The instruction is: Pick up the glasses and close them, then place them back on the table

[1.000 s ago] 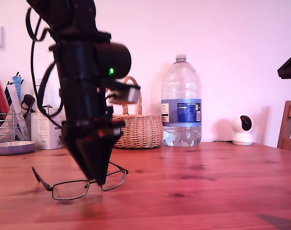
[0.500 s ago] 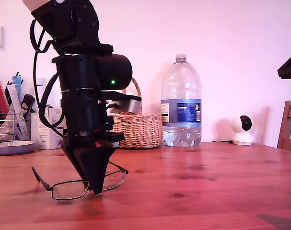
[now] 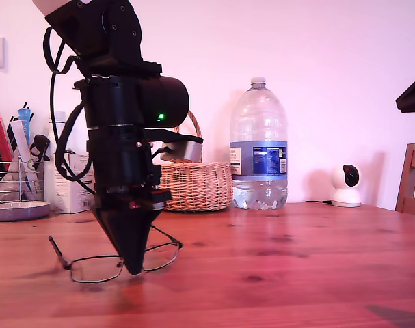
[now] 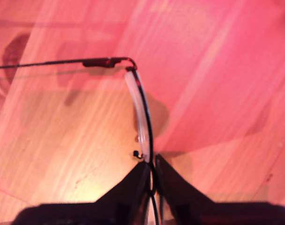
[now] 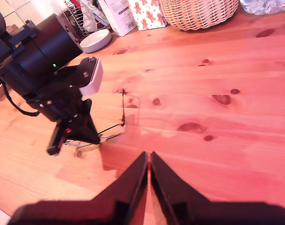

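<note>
Glasses (image 3: 118,263): on the table (image 3: 296,273), temples open, bridge pinched by my first gripper (image 4: 152,176). My second gripper (image 5: 148,164): jaws together, empty, above the table.

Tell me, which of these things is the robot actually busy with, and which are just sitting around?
In use: the glasses, pinched at the bridge by my first tool; the table under them; my second tool, waiting nearby.

Just lying about: basket, water bottle, small white camera, pen rack, dish, chair.
</note>
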Available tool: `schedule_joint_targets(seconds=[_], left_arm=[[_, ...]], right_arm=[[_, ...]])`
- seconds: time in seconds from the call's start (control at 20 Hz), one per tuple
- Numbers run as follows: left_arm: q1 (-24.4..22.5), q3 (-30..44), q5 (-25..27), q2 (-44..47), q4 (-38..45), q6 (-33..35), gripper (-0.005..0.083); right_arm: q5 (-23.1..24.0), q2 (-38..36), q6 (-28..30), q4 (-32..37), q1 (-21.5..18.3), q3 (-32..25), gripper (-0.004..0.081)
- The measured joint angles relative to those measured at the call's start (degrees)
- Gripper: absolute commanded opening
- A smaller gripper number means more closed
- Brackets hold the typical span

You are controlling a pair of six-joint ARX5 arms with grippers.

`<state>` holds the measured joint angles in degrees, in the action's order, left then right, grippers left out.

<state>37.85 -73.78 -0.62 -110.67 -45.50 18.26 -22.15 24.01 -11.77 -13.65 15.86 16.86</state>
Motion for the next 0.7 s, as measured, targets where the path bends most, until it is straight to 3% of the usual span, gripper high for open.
schedule_joint_targets(seconds=[0.4, 0.7], left_arm=[[0.0, -0.5, -1.6, 5.9, -1.4, 3.4, -0.0019], [-0.8, -1.0, -16.2, 12.7, -3.2, 4.5, -0.0019]], right_arm=[[0.0, 0.0, 0.0, 0.0, 0.0, 0.0, -0.0001], [0.0, 0.0, 0.0, 2.2, 0.0, 0.0, 0.0073]])
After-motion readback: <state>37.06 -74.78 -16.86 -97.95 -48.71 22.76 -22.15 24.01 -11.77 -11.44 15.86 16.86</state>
